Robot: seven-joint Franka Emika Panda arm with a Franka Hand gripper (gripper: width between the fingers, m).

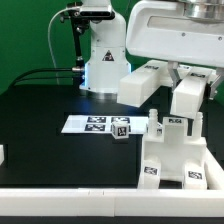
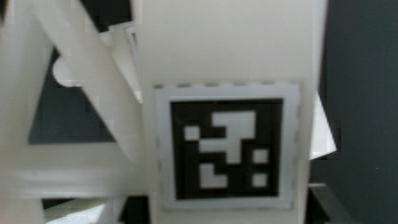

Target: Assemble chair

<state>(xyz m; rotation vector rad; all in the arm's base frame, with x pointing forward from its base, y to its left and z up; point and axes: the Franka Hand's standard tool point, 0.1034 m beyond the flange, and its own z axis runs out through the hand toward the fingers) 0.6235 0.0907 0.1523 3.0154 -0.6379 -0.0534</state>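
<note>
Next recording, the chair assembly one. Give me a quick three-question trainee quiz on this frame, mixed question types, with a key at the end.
1. True or false: the marker board lies flat on the black table, to the exterior view's left of the partly built chair.
2. What fills most of the wrist view? A) a white chair part bearing a black-and-white tag; B) a green cloth; C) a coiled cable.
3. Short answer: what sits at the marker board's end nearest the chair?

Key: 1 true. 2 A. 3 a small white tagged block.
</note>
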